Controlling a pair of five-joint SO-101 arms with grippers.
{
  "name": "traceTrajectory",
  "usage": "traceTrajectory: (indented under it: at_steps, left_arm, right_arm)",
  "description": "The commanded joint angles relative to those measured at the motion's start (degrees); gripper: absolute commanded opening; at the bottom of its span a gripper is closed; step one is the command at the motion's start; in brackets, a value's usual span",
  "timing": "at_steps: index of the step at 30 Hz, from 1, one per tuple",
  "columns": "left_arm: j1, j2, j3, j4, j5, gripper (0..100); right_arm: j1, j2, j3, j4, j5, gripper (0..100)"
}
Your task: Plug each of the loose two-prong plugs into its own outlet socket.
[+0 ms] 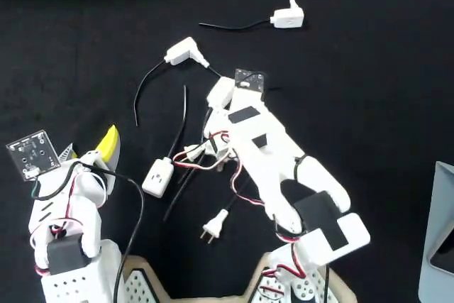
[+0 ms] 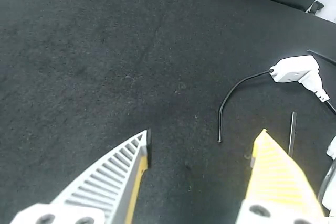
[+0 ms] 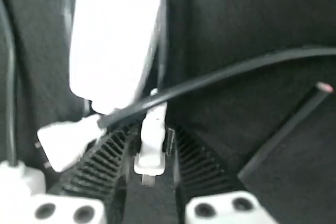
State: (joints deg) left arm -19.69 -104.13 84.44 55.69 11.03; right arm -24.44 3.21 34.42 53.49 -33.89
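At table centre, R gripper (image 3: 152, 129) is seen closed down on a thin white plug part (image 3: 151, 148), gripped end-on, prob. so it can be lined up w/ the white socket block (image 3: 115, 40) just ahead. Second plug (image 3: 65, 142) lies just beside one finger, prongs outward. L gripper (image 2: 205, 135) is held wide apart w/ nothing in it, over bare black cloth (image 2: 105, 51); judged parked. Loose two-prong plug (image 1: 215, 225) lies unplugged betw. the arms. Outlet socket (image 1: 157, 177) nearby: slots appear unfilled. Grey bin (image 1: 434, 204) at table edge: dark item inside, not identifiable.
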Motion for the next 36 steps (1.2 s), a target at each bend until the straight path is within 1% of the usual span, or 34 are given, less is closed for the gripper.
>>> traceTrajectory:
  at_steps: [1,2,6,9,14,19,23,26,29,34,36]
  left_arm:
    - [-0.04,-0.44,-0.22,-0.44,-0.53,31]
    - [-0.04,-0.44,-0.22,-0.44,-0.53,31]
    - [0.04,-0.44,-0.22,-0.44,-0.53,31]
    - [0.04,-0.44,-0.22,-0.44,-0.53,31]
    - [0.22,-0.44,-0.22,-0.44,-0.53,31]
    - [3.12,-0.44,-0.22,-0.53,-0.53,31]
    - [3.47,-0.44,-0.31,-0.70,-0.53,31]
    - [3.47,-0.44,-1.10,-1.05,-0.35,31]
    - [4.09,-0.44,-3.38,-2.46,-0.09,31]
    - [11.38,-0.44,-8.22,-2.73,0.09,31]
    - [13.85,-0.44,-9.98,-2.90,2.29,31]
  right_arm:
    - [-0.70,-6.37,-2.07,3.69,1.05,1.1]
    - [-0.70,-8.40,-2.07,5.10,1.41,1.1]
    - [-0.62,-18.24,-1.80,11.60,7.03,1.1]
    - [1.23,-26.68,-1.80,16.18,10.99,1.1]
    - [5.27,-39.87,-1.80,20.66,18.81,1.1]
    - [5.80,-51.03,-1.80,23.30,25.93,1.1]
    - [5.80,-57.19,-1.80,23.30,29.80,1.1]
    - [5.71,-60.97,-1.98,22.15,30.59,1.1]
    - [5.63,-65.19,-1.89,18.55,30.59,1.1]
    - [5.45,-69.58,-0.75,13.36,30.42,1.1]
    - [3.96,-70.55,1.89,10.99,30.15,1.1]
